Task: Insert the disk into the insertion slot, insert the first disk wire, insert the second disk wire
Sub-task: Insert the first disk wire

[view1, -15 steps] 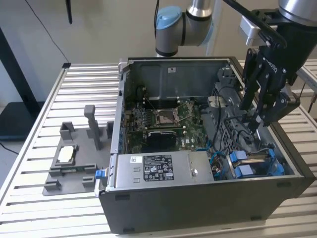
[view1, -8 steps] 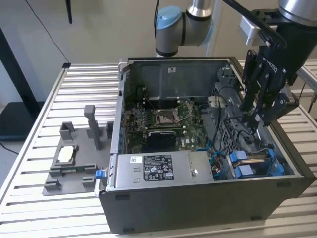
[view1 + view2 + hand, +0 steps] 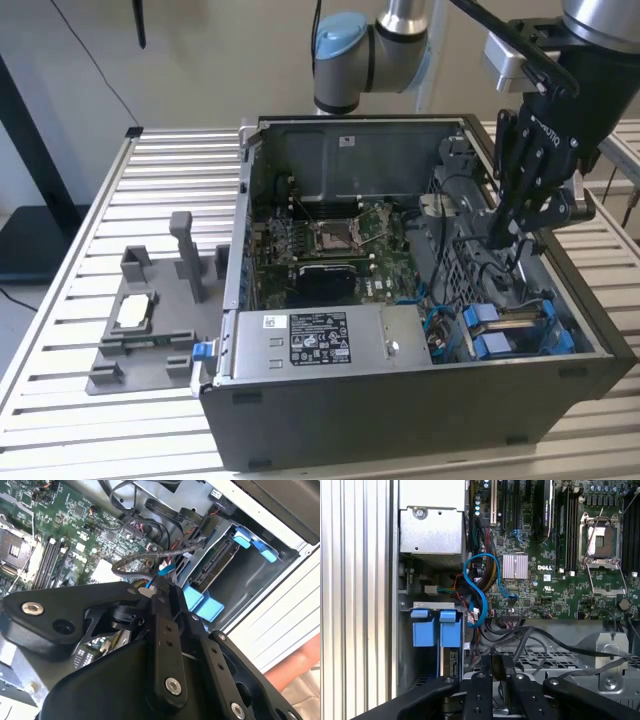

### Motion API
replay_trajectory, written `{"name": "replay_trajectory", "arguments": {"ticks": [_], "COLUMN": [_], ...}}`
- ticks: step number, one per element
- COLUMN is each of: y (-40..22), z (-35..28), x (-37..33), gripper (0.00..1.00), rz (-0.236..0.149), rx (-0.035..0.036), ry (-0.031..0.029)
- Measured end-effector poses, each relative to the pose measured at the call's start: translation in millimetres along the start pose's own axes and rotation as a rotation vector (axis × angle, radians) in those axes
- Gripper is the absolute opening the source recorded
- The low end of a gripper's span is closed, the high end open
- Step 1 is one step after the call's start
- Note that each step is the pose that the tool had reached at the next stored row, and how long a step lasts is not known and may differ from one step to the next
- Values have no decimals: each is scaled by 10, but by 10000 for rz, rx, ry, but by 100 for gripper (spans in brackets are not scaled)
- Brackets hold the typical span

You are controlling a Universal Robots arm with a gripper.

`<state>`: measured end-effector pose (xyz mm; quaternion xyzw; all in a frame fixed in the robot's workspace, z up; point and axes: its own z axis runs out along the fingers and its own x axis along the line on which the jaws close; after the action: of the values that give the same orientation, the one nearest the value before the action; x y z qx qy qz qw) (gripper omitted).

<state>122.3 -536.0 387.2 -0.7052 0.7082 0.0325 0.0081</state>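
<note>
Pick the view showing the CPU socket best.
First wrist view: the CPU socket is whole, unobstructed, seen nearly head-on. The exterior view shows it whole but farther off, at a slant; the second wrist view catches part of it at the picture's edge.

Black pincer (image 3: 506, 236), silver-and-blue arm (image 3: 346, 48)

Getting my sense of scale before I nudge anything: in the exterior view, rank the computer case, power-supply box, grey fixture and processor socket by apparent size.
1. computer case, clearly largest.
2. power-supply box and grey fixture: too alike to rank.
3. processor socket, smallest.
</note>
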Motion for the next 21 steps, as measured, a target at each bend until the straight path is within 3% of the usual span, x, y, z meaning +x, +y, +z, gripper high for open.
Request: {"name": "replay_trajectory", "arguments": {"ticks": [15,21], "y": [0,-2], "z": [7,28], "x": [8,56], "gripper": [19,19], "rz": [0,2], "rx": [16,54], "ry": [23,156]}}
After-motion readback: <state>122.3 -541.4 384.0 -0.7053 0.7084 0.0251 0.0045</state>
